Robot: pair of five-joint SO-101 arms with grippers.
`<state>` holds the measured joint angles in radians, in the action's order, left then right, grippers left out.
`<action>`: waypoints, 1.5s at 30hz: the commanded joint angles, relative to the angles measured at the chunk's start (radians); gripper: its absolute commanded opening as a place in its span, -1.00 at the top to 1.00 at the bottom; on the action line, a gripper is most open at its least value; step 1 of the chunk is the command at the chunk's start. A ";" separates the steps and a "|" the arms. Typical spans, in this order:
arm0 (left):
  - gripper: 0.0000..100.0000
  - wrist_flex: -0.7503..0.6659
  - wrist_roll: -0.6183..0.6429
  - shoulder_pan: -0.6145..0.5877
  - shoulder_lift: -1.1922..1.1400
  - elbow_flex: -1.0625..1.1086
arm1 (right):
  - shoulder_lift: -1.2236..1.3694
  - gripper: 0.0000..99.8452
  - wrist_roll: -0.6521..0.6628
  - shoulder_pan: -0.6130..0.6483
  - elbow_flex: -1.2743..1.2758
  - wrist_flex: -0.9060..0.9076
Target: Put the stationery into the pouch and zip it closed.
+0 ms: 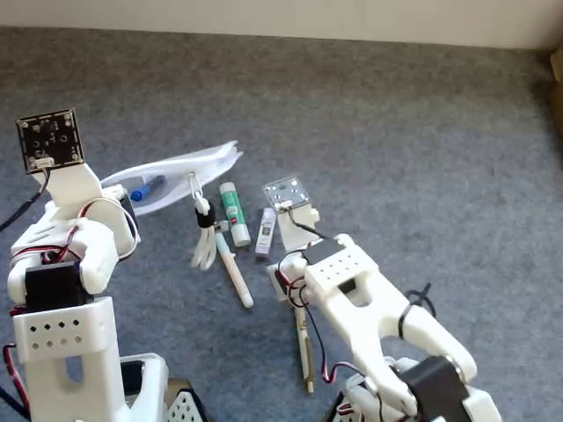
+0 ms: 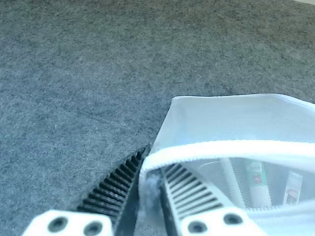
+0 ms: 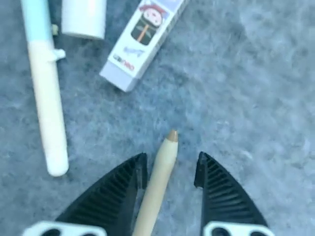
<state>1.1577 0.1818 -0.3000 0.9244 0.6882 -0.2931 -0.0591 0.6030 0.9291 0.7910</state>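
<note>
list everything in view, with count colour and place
pouch: 1, white see-through, far left
blue item: 1, blue, inside the pouch
strap: 1, white with black clip, beside the pouch
glue stick: 1, white with green label, right of the strap
eraser: 1, white sleeve, right of the glue stick
pen: 1, cream and light blue, nearer than the glue stick
pencil: 1, beige, right of the pen
table surface: 1, grey, under everything
left gripper: 1, black fingers, shut on the pouch edge
right gripper: 1, black fingers, open astride the pencil

Right gripper jaws apart, pencil lying between them; eraser, pen, glue stick on worktop past its tip.
</note>
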 commanded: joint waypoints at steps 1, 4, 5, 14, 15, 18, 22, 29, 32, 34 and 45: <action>0.98 -0.009 0.009 -0.024 -0.018 0.005 | 0.028 0.68 -0.005 0.016 -0.056 -0.042; 0.98 -0.009 0.009 -0.022 -0.018 0.005 | 0.067 0.68 -0.005 0.019 -0.074 -0.044; 0.98 -0.009 0.009 -0.022 -0.018 0.005 | 0.077 0.68 -0.005 0.019 -0.087 -0.044; 0.98 -0.009 0.009 -0.022 -0.018 0.005 | 0.162 0.80 -0.005 0.019 -0.108 -0.039; 0.98 -0.009 0.009 -0.022 -0.018 0.007 | 0.163 0.83 -0.005 0.019 -0.108 -0.039; 0.98 -0.009 0.009 -0.022 -0.018 0.007 | 0.163 0.87 -0.005 0.019 -0.108 -0.038; 0.98 -0.009 0.009 -0.022 -0.018 0.007 | 0.165 0.87 -0.005 0.019 -0.108 -0.036; 0.98 -0.009 0.009 -0.021 -0.018 0.008 | 0.156 0.87 0.046 0.021 -0.108 0.041; 0.98 -0.009 0.009 -0.021 -0.018 0.008 | 0.156 0.88 0.061 0.022 -0.122 0.088; 0.98 -0.009 0.009 -0.021 -0.018 0.008 | 0.156 0.88 0.061 0.024 -0.147 0.088; 0.98 -0.009 0.009 -0.021 -0.018 0.008 | 0.156 0.99 0.066 0.021 -0.154 0.088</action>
<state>1.1577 0.1818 -0.3015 0.9244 0.6882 -0.1274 -0.0100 0.6045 0.8048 0.8677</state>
